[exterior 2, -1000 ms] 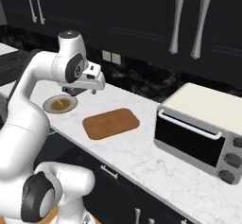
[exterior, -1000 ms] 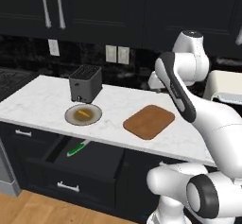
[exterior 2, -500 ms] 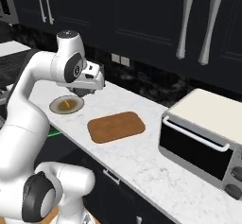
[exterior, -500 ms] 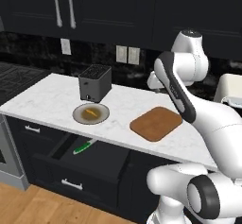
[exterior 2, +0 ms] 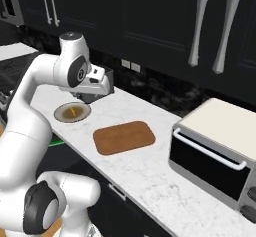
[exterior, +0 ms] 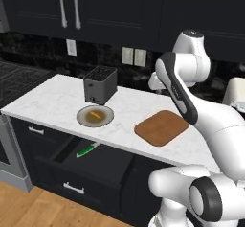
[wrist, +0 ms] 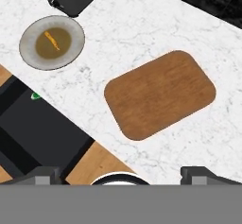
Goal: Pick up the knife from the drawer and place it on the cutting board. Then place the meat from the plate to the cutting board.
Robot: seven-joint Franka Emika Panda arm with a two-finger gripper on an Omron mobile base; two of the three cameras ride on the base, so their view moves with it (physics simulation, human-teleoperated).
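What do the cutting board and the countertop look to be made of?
The cutting board looks like wood with a matte finish: reddish-brown with fine grain streaks. The countertop looks like polished marble or a stone imitation: white with faint grey veining.

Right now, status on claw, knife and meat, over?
Claw open, high over counter. Knife lying in open drawer. Meat on plate; cutting board bare. Counter edge overhangs the knife.

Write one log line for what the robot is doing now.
gripper: open, empty, above counter | knife: in open drawer | meat: on plate | cutting board: bare
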